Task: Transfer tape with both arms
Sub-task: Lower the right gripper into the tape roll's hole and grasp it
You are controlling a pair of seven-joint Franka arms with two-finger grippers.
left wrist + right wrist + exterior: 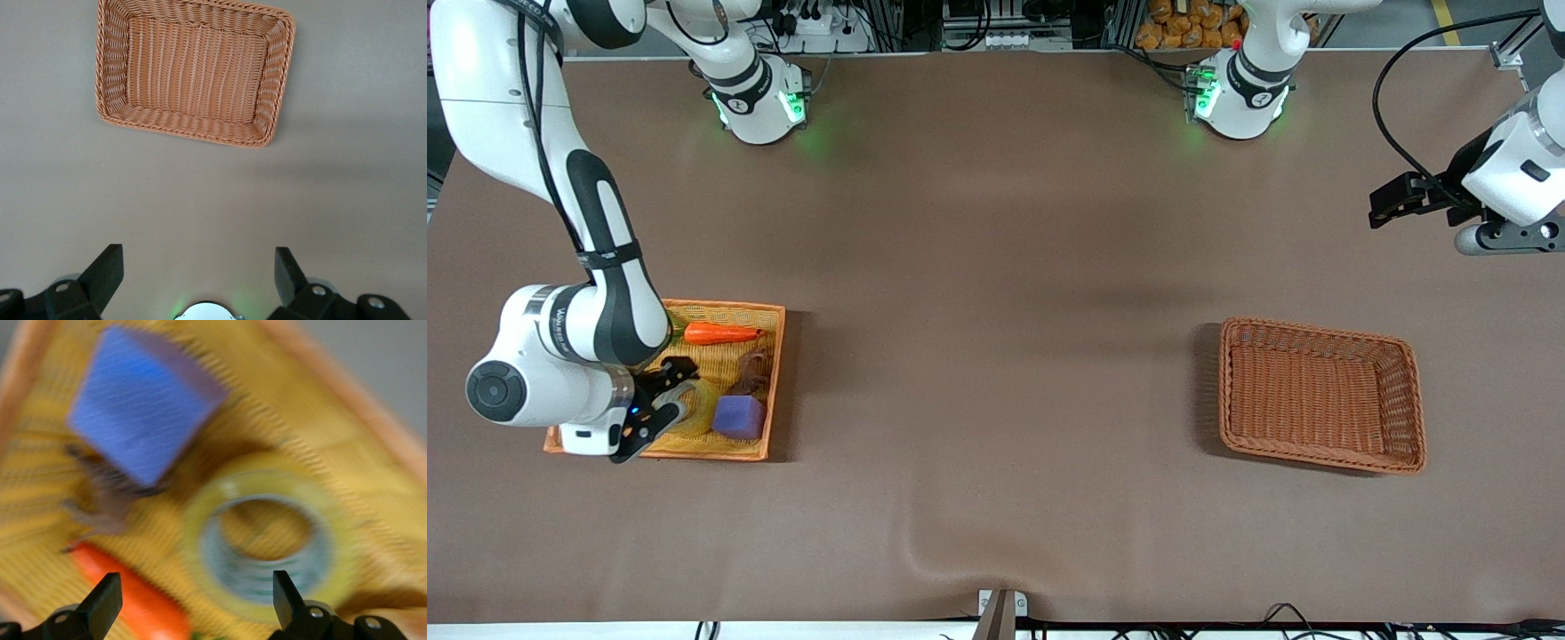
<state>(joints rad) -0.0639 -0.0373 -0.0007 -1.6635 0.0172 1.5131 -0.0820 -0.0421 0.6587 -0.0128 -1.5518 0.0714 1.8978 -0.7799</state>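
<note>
The tape (701, 407), a yellowish ring with a grey core, lies flat in an orange tray (780, 356) at the right arm's end of the table. My right gripper (663, 402) is low over the tray, right above the tape, open and holding nothing. In the right wrist view the tape (200, 520) lies just ahead of my open right gripper (193, 600), and one fingertip (285, 595) is over its rim. My left gripper (1380, 210) is open and empty, up in the air at the left arm's end, and it also shows in the left wrist view (197, 273).
In the tray a purple cube (738, 416) lies beside the tape, a brown object (751, 373) lies next to it, and an orange carrot (720, 334) lies farther from the front camera. A wicker basket (1320, 396) with nothing in it stands toward the left arm's end and shows in the left wrist view (193, 70).
</note>
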